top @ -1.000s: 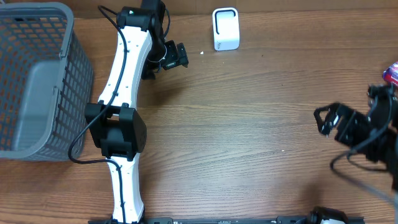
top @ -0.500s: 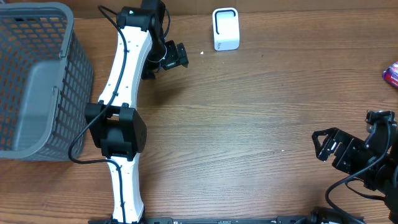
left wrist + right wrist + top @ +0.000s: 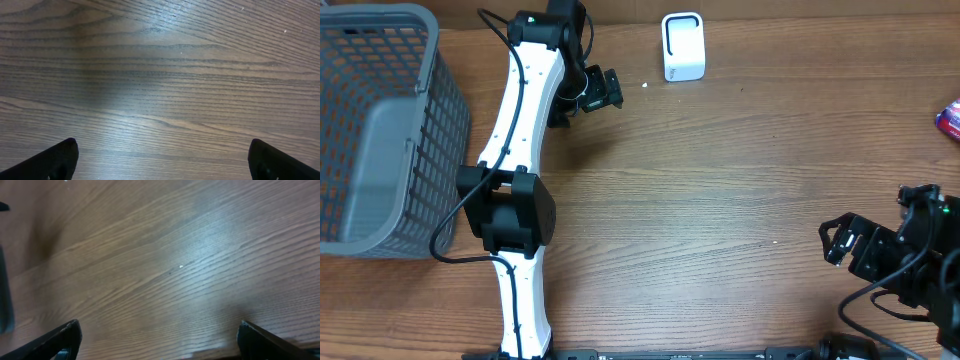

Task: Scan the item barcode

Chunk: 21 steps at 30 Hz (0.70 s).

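A small purple and red item [image 3: 950, 120] lies at the table's right edge, cut off by the frame. The white barcode scanner [image 3: 683, 47] stands upright at the back middle. My right gripper [image 3: 837, 242] is open near the front right, well in front of the item, and the right wrist view shows only bare wood between its fingertips [image 3: 62, 337]. Beside the scanner, to its left at the back, my left gripper [image 3: 608, 90] is also open. Its wrist view shows bare wood between the fingertips [image 3: 57, 157].
A grey mesh basket [image 3: 430, 130] takes up the left side of the table. The white left arm [image 3: 525, 130] stretches from the front edge to the back. Wood surface lies between the scanner and the right gripper.
The right arm has drawn back toward the front edge, away from the item, with its gripper still open. The left arm has not moved.
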Tool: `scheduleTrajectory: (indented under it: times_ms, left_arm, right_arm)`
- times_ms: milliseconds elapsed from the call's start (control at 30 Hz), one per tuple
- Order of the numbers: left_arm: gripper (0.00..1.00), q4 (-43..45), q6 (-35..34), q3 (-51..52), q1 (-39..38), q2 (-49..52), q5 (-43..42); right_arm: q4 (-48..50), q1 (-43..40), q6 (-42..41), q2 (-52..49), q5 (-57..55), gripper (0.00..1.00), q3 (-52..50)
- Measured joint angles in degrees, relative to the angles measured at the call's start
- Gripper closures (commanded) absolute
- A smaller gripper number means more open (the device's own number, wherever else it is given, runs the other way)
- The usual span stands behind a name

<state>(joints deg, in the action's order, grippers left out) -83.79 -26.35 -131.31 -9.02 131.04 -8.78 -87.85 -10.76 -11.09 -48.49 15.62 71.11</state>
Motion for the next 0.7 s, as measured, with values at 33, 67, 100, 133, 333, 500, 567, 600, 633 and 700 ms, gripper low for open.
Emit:
scheduleTrajectory:
  times_ms: [33,67,100,133,333,500,567,600,633,700]
  left_arm:
    - [0.00,0.0,0.0,0.0,0.0,0.0,0.0]
    - [0.00,0.0,0.0,0.0,0.0,0.0,0.0]
    - [0.00,0.0,0.0,0.0,0.0,0.0,0.0]
    - [0.00,0.0,0.0,0.0,0.0,0.0,0.0]
    - [0.00,0.0,0.0,0.0,0.0,0.0,0.0]
    - [0.00,0.0,0.0,0.0,0.0,0.0,0.0]
    - [0.00,0.0,0.0,0.0,0.0,0.0,0.0]
    - [0.00,0.0,0.0,0.0,0.0,0.0,0.0]
    - [0.00,0.0,0.0,0.0,0.0,0.0,0.0]
    - [0.00,0.0,0.0,0.0,0.0,0.0,0.0]
  right_arm:
    - [0.5,0.0,0.2,0.0,0.0,0.00,-1.1]
    - [1.1,0.0,0.2,0.0,0.0,0.00,-1.9]
    - [2.2,0.0,0.3,0.0,0.1,0.00,-3.2]
    - [3.3,0.0,0.4,0.0,0.2,0.00,-4.2]
    - [12.8,0.0,3.2,-0.1,4.0,0.00,-11.1]
    - [17.2,0.2,4.3,0.8,5.6,0.00,-16.3]
    - [19.8,0.7,4.6,2.3,5.8,0.00,-18.4]
    - [22.0,1.4,4.8,3.7,6.0,0.00,-19.9]
    - [24.4,2.2,4.9,5.4,6.0,0.00,-21.4]
    - [28.6,4.1,5.0,8.7,6.2,0.00,-23.9]
